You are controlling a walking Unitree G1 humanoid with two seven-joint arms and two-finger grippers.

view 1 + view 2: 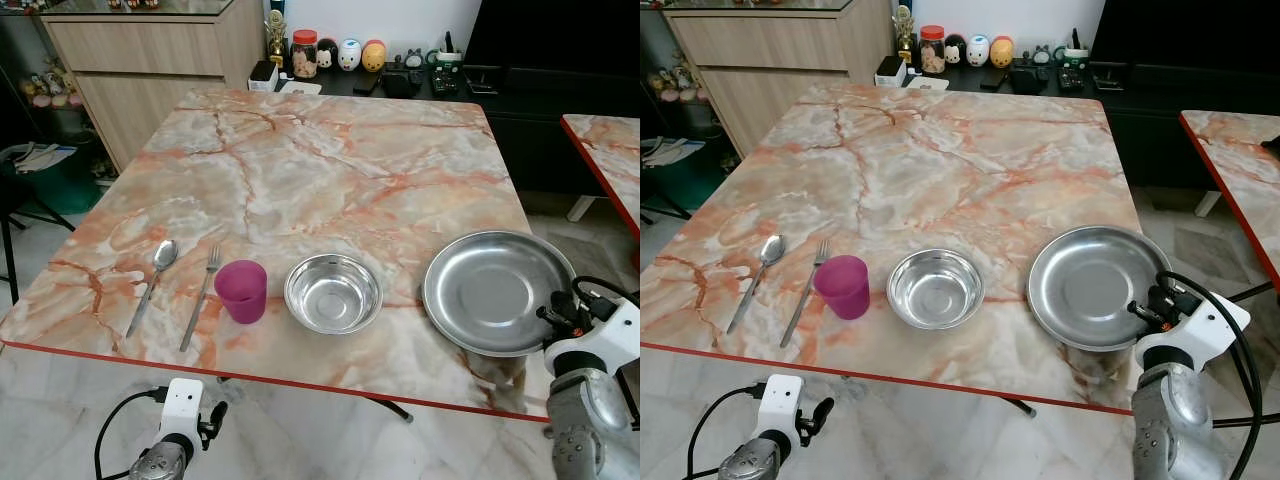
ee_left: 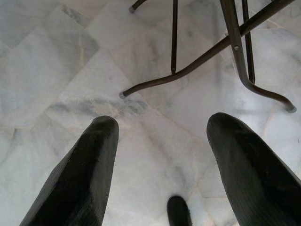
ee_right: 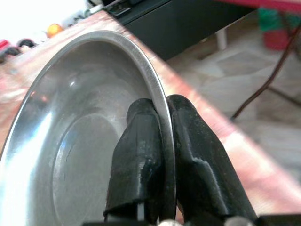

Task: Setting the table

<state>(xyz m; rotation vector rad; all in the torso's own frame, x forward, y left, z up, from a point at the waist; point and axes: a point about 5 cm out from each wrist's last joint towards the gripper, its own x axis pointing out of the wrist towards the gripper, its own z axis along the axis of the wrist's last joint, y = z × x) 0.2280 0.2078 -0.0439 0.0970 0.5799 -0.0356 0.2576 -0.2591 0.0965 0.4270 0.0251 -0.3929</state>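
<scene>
While the head views hid the right gripper (image 3: 162,155) fingers, its wrist camera showed them pinching the plate (image 1: 497,290) rim at the table's (image 1: 330,160) near right edge; the left gripper (image 2: 162,155) hung open above the floor (image 2: 56,61).

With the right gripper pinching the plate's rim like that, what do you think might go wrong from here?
1. The right gripper holds the steel plate only by its thin rim, so it might slip or tilt further.
2. The plate is held tilted near the table's front edge; a pull toward the robot may tip it off.
3. A leftward slide could knock the steel bowl toward the purple cup.
</scene>
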